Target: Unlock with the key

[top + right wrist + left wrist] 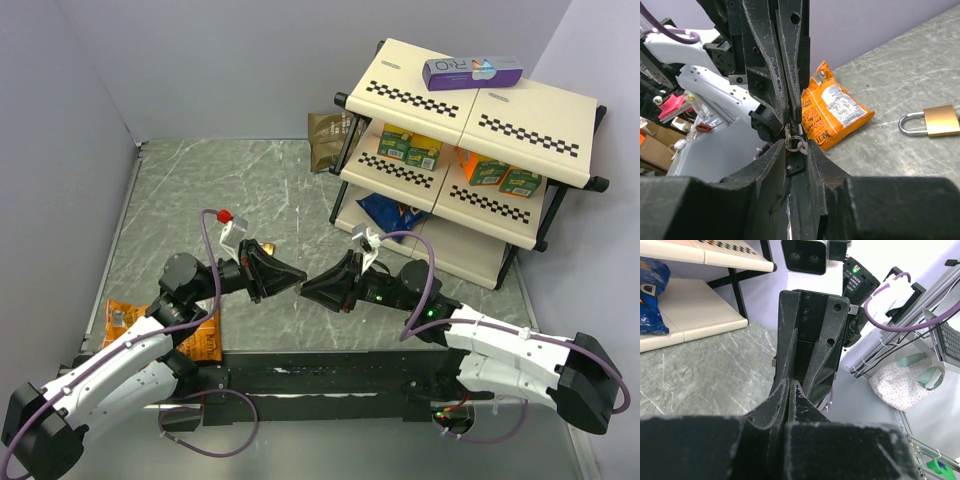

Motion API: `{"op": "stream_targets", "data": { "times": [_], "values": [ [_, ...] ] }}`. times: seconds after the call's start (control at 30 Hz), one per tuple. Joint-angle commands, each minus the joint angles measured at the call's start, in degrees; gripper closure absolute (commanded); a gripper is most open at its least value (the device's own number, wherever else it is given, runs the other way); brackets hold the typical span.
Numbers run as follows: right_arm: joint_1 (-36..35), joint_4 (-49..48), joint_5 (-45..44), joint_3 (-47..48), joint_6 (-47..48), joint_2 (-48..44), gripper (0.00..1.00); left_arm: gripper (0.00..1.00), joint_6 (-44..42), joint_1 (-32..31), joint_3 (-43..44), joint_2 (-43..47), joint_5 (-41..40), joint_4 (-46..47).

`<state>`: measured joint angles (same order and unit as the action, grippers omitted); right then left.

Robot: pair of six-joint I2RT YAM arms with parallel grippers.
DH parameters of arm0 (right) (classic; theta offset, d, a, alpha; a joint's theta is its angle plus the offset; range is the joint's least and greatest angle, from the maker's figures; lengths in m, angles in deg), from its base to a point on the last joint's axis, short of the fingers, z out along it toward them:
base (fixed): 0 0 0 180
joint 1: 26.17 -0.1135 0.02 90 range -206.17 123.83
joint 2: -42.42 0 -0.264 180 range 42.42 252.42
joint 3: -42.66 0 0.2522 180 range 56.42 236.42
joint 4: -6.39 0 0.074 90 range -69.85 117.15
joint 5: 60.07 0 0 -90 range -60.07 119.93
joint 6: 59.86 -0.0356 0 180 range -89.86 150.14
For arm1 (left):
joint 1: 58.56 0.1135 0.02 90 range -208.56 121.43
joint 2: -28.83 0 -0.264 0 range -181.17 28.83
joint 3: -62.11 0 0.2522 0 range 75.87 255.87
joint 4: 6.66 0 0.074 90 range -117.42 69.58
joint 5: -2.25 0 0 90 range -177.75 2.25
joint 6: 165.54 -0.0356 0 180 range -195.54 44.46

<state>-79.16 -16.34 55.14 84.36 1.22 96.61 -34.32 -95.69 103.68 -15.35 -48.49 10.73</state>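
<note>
So the two arms meet nose to nose over the middle of the grey marble table (200, 200). The left gripper (790, 389) is clenched tight, with no gap between its fingers (765, 60) as far as I can see. From the right wrist view, the key (795, 143) sits right at the tips of those fingers. A bit of silvery metal sticks out there, with the thin wire ring dangling just below it. It looks pinched by the left jaws, up in the air and not on the table.

The right gripper (795, 152) is only partly open, with one finger on each side of the key ring. There's a visible gap between its fingers (771, 172), and the ring hangs inside that gap. I honestly can't tell whether the right pads are touching the key or the left fingertips, since it's all black on black down there.

The brass padlock (935, 120) lies flat on the table with its shackle closed, well apart from the key and with nothing touching it. An orange snack bag (832, 107) lies on the table near the left arm, and a three-tier shelf (470, 110) stands at the far right.
</note>
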Motion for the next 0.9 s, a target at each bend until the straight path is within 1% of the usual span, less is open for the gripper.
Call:
{"op": "stream_targets", "data": {
  "times": [0.0, 0.33, 0.7, 0.8, 0.87],
  "values": [
    [0.26, -3.76, 1.33, 2.55, 0.27, 0.38, 0.69, 0.99, 0.36, -0.14, 0.4, -0.81, 1.6, 3.73],
    [0.26, -4.03, 1.51, 2.99, 0.45, 1.0, 0.74, 0.99, 0.19, -0.05, 0.4, -0.9, 2.13, 3.56],
    [0.26, -5.78, 2.12, 3.17, 0.01, 2.14, 0.83, 0.99, 0.27, -0.05, 0.31, -1.17, 2.57, 3.65],
    [0.26, -5.96, 2.3, 3.34, 0.1, 2.14, 0.89, 0.99, 0.45, -0.05, 0.05, -1.17, 2.74, 4.0],
    [0.26, -6.31, 2.3, 3.26, 0.1, 2.14, 0.97, 0.99, 0.45, -0.05, 0.05, -1.34, 2.83, 4.0]
  ]
}}
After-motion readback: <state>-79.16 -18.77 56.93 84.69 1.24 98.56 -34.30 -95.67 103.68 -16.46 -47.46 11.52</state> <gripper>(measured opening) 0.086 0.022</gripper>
